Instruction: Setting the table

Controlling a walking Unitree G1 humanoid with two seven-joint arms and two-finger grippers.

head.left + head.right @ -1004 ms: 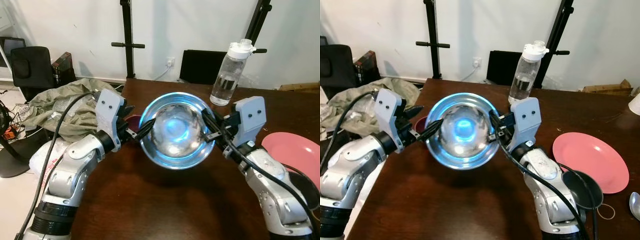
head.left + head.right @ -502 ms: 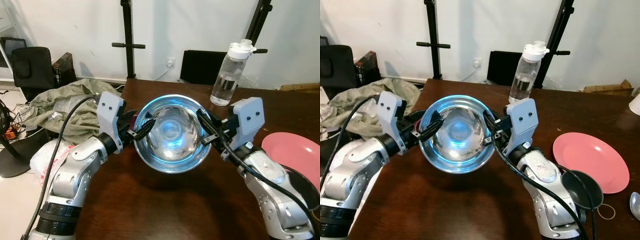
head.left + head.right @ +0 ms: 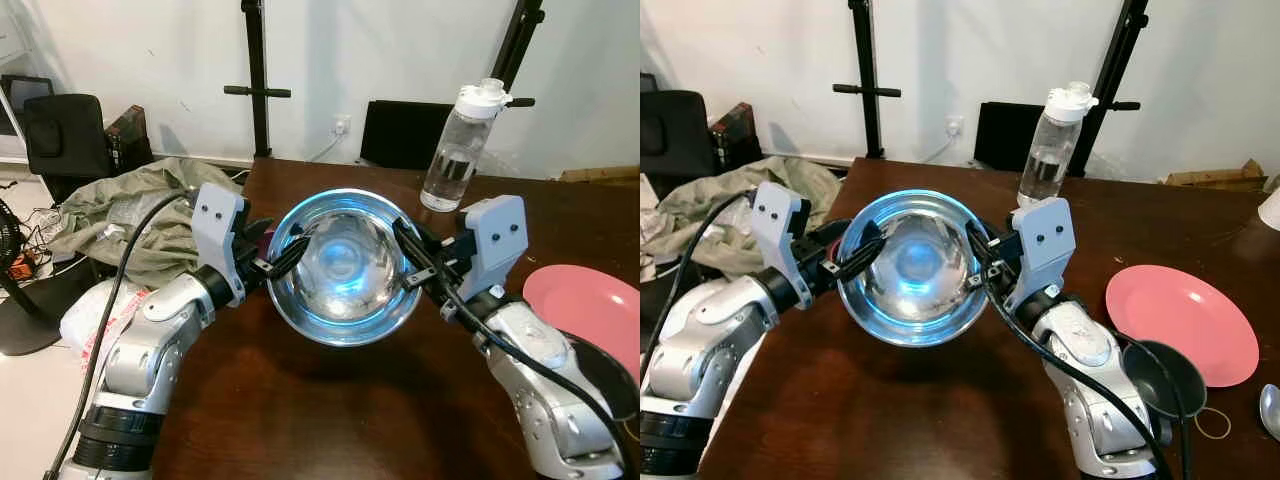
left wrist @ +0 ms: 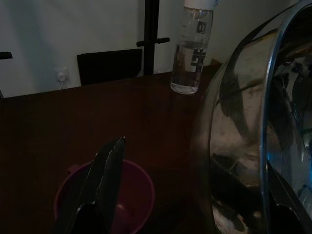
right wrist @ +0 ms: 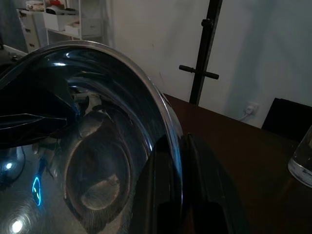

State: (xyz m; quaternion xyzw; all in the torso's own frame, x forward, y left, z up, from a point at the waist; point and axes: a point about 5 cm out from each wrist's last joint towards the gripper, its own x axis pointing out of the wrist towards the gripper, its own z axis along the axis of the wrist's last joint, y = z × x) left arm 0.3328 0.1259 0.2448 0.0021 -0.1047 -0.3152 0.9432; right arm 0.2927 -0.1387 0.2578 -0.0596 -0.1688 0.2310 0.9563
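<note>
Bowl [image 3: 345,265] between both tools' fingers.

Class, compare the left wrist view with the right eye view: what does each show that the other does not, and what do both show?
Left wrist view alone: a maroon cup on the table beside the bowl.
Right eye view alone: a pink plate, a dark bowl, the left gripper open around the steel bowl's rim and right gripper clamping it.
Both: the steel bowl, the water bottle, the brown table.

The steel bowl [image 3: 344,264] hides most of the maroon cup [image 4: 117,200]; the pink plate [image 3: 590,305] runs off-frame in the left eye view.
</note>
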